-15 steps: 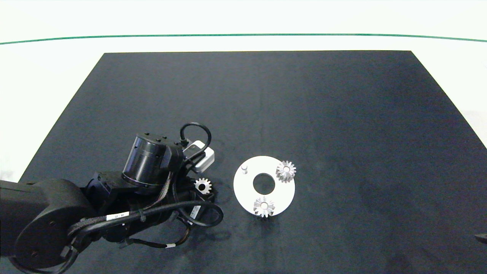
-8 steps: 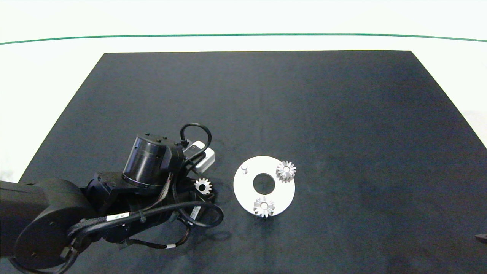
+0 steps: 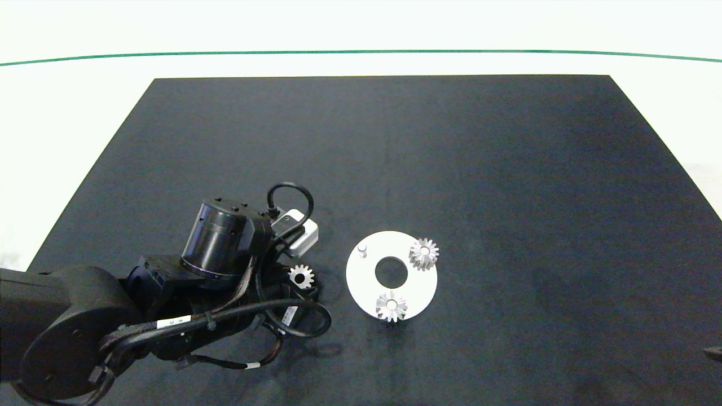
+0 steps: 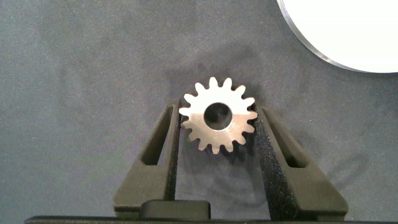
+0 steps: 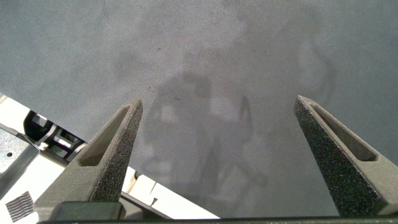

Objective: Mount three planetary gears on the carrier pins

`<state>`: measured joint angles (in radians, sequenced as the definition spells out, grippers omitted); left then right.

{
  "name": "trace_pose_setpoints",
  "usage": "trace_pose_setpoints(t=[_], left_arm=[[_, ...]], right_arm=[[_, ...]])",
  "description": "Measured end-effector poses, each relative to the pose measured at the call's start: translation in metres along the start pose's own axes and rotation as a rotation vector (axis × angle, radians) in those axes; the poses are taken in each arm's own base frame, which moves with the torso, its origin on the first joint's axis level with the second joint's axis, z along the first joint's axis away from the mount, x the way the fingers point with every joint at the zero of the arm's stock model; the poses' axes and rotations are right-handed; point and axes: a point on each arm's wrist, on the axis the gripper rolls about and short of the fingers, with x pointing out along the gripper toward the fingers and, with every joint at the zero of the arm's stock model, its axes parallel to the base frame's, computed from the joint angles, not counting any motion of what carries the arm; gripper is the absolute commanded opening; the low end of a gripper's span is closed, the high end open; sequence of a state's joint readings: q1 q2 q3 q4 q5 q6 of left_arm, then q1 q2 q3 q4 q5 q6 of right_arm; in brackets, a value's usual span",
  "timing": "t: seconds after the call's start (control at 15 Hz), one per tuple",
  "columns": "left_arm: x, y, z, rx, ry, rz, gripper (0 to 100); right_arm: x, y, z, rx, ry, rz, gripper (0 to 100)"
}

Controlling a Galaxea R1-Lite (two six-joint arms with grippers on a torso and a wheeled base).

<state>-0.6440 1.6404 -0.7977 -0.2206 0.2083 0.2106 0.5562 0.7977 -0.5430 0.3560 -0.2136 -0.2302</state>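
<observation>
A white disc (image 3: 417,285) lies on the black mat, right of my left arm. Two planetary gears sit on carrier pins: one at the disc's far right (image 3: 423,254), one at its near edge (image 3: 391,306). The third carrier pin (image 3: 362,250) stands bare at the disc's far left. The third planetary gear (image 3: 300,276) lies flat just left of the disc. My left gripper (image 4: 217,111) is shut on this gear (image 4: 217,123), a finger touching the teeth on each side. The disc's rim (image 4: 348,31) shows close by. My right gripper (image 5: 217,106) hangs open over bare mat, holding nothing.
The black mat (image 3: 395,146) covers most of the white table, with a green line (image 3: 361,52) beyond its far edge. My left arm's dark body and cables (image 3: 169,304) fill the near left. Only a tip of the right arm (image 3: 713,353) shows at the right edge.
</observation>
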Motion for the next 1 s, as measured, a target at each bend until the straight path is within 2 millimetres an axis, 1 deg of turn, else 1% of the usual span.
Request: trace_pose_setpoints(t=[0.27,1.0], left_arm=[[0.0001,0.0001,-0.0004,-0.001,0.001,0.0,0],[-0.0005,-0.0023,-0.0029,0.003,0.006,-0.007,0]], right_arm=[[0.0,0.0,0.0,0.0,0.0,0.0,100],[0.0004,0.0005,-0.001,-0.001,0.002,0.006,100]])
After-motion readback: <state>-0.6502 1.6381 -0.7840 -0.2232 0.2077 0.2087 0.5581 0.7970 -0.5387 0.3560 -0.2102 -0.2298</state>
